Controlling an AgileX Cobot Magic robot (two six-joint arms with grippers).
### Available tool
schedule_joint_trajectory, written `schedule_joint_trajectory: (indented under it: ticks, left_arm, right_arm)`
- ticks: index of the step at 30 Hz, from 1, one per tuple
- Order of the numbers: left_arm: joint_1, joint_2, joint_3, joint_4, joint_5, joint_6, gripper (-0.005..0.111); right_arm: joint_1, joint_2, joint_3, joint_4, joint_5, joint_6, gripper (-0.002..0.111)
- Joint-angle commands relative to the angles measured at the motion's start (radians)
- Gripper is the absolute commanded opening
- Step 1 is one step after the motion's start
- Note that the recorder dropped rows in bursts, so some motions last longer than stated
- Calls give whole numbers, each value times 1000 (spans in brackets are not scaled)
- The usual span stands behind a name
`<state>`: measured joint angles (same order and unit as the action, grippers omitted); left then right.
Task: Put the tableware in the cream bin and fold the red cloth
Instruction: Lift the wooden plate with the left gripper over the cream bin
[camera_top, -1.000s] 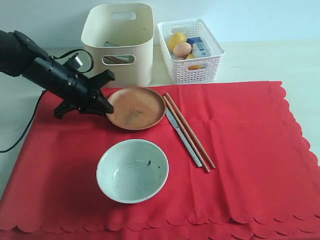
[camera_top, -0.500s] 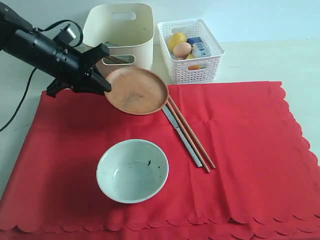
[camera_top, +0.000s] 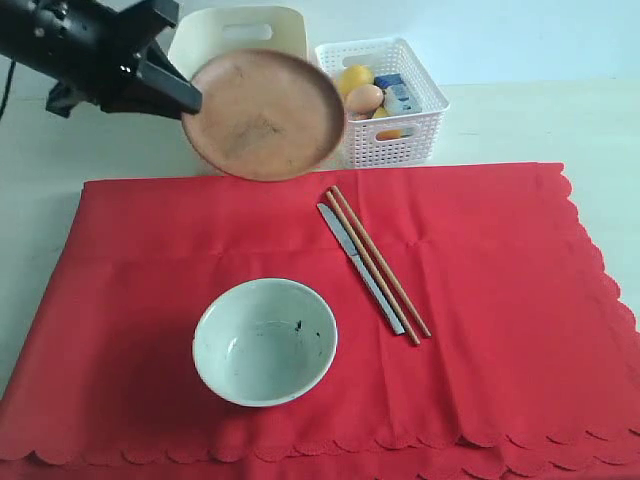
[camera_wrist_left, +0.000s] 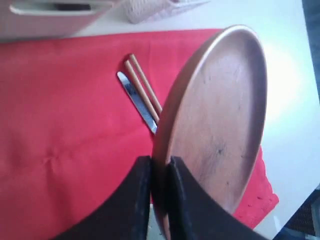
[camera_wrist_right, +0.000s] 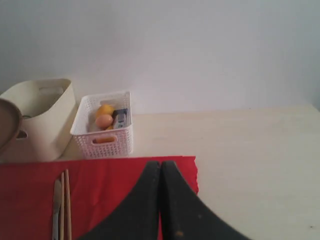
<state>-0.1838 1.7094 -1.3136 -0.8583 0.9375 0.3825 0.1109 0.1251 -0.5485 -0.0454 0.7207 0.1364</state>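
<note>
The round brown plate (camera_top: 265, 115) hangs tilted at the upper left of the frame, in front of the cream bin (camera_top: 238, 25), its rim clenched between the jaws of the left gripper (camera_top: 188, 98). On the red cloth (camera_top: 500, 300) sit the pale bowl (camera_top: 265, 340) at lower left and the knife (camera_top: 355, 262) and chopsticks (camera_top: 377, 265) side by side at centre. The right gripper (camera_wrist_right: 160, 172) is clamped on nothing.

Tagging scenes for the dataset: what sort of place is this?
Probably a staged dining table in a plain room: a red cloth laid with a bowl, chopsticks and knife, a cream bin and white basket behind, and a bare wall.
</note>
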Motion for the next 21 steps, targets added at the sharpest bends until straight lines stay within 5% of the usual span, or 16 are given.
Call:
schedule_joint_trajectory:
  ticks: [1,7,13,21]
  left_arm:
    - [67,-82,-4,-16,-60,30,0]
    - [158,-99,-4,-16,-157,37,0]
    - [164,-47,-8,-18,-360,67,0]
    - [146,209,-267,-18,-446,114,0]
  right_arm:
    - [-7,102,4,72,4,-76,0]
    - [-7,203,4,81,-29,-91,0]
    - [-7,226,30,79,-152,-144,0]
    - [-7,226,166,79,-290,-144,0]
